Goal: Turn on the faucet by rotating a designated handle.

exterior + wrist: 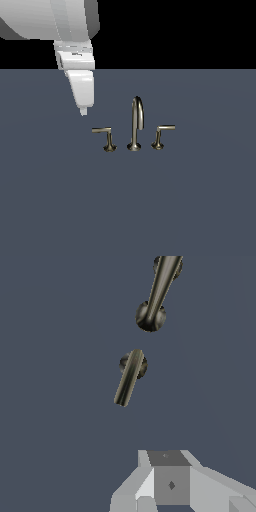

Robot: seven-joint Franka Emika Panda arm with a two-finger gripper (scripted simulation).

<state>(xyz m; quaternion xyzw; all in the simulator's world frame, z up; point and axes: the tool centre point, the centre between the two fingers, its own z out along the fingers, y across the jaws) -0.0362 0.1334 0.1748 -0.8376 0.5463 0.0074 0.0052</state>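
Grey floor; gripper above-left of handle, prob closed, holding nothing

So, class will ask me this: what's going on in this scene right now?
A simulated robot arm hangs its tool above and to the exterior view's left of a small metal faucet on a dark surface. It touches nothing. The handle to be rotated, its lever pointing to that view's left, sits just below the tool. The twin handle lies beyond the spout.

no readable text, labels, brands, numbers or signs in either view, none on the arm, faucet or grey surface
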